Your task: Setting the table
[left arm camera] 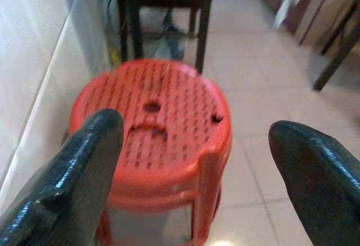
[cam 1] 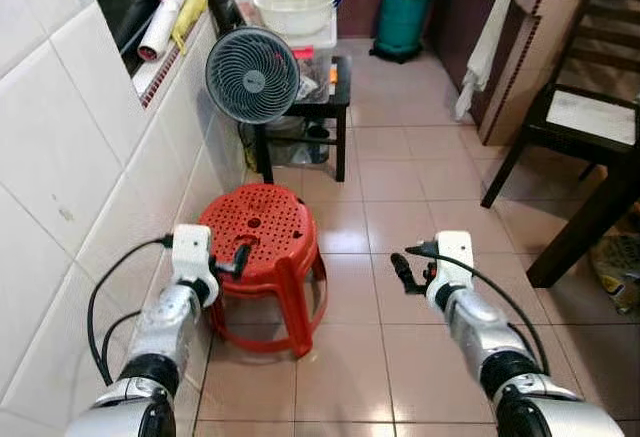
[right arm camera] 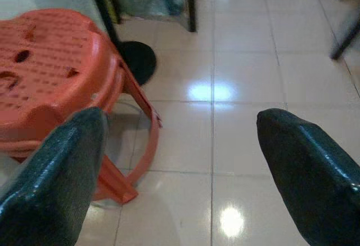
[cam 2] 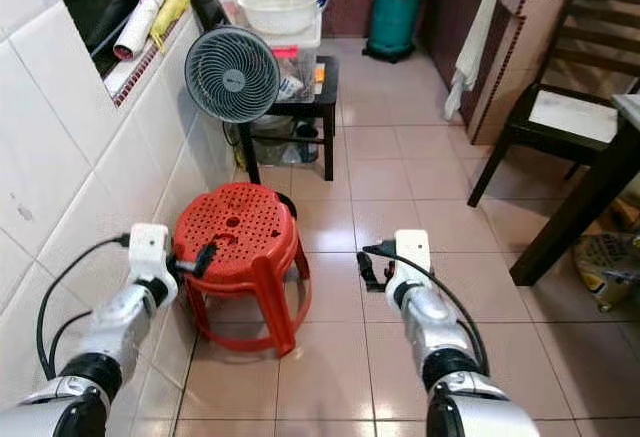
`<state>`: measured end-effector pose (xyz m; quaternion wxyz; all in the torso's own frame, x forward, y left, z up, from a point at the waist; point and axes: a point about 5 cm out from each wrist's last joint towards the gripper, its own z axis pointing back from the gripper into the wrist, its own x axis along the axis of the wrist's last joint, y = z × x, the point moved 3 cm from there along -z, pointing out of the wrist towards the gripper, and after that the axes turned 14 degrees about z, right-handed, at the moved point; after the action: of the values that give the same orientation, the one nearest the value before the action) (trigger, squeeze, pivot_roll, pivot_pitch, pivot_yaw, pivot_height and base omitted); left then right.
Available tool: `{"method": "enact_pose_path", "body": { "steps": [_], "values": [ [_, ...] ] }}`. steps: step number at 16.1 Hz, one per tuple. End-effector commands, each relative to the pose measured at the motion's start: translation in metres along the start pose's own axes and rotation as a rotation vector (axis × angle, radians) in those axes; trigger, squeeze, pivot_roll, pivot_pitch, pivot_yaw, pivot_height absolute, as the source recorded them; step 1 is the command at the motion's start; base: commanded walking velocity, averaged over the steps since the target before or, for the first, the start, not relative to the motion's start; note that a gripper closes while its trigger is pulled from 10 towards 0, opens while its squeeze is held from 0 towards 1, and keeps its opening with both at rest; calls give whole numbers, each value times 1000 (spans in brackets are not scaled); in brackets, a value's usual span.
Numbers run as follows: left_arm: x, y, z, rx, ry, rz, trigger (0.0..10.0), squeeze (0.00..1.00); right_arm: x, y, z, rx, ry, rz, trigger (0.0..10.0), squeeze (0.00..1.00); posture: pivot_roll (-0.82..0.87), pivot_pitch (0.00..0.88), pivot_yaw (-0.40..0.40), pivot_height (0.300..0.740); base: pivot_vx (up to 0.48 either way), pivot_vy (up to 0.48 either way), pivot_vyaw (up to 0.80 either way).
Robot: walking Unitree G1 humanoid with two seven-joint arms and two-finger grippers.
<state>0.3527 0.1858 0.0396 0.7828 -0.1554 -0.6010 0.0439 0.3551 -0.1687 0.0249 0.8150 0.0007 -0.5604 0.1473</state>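
A stack of red plastic stools stands on the tiled floor by the left wall. My left gripper hovers at the stool's near left rim, open and empty; in the left wrist view its fingers spread wide with the perforated seat between them. My right gripper hangs over bare floor to the right of the stool, open with nothing in it. The right wrist view has the stool off to one side of the gripper.
A grey fan stands before a black side table bearing a white basin. A green gas cylinder stands farther back. On the right are a dark wooden chair and a table leg. Tiled floor lies open ahead.
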Motion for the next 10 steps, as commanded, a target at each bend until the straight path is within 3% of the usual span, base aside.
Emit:
{"method": "enact_pose_path", "body": {
  "steps": [1,3,5,7,8,10],
  "values": [
    [15,1,0,-21,-57,-13,10000,0,15,-3,-1,20,-57,45,10000,0,-103,0,32,740,0,0,0],
    [18,-1,4,-45,-100,-37,10000,0,20,-6,2,26,-94,68,10000,0,-107,0,34,740,0,0,0],
    [-6,-5,28,-39,-95,30,10000,0,12,-13,22,-17,-165,99,10000,0,-111,0,32,740,0,0,0],
    [-18,-10,47,-11,-105,84,10000,0,-1,-12,36,-26,-154,1,10000,0,-115,0,26,740,0,0,0],
    [-25,-12,56,9,-89,128,10000,0,-5,-14,45,-40,-163,13,10000,0,-112,0,22,740,0,0,0],
    [-31,-14,73,11,-101,104,10000,0,-9,-16,62,-115,-171,-21,10000,0,-96,0,17,740,0,0,0]
  ]
}}
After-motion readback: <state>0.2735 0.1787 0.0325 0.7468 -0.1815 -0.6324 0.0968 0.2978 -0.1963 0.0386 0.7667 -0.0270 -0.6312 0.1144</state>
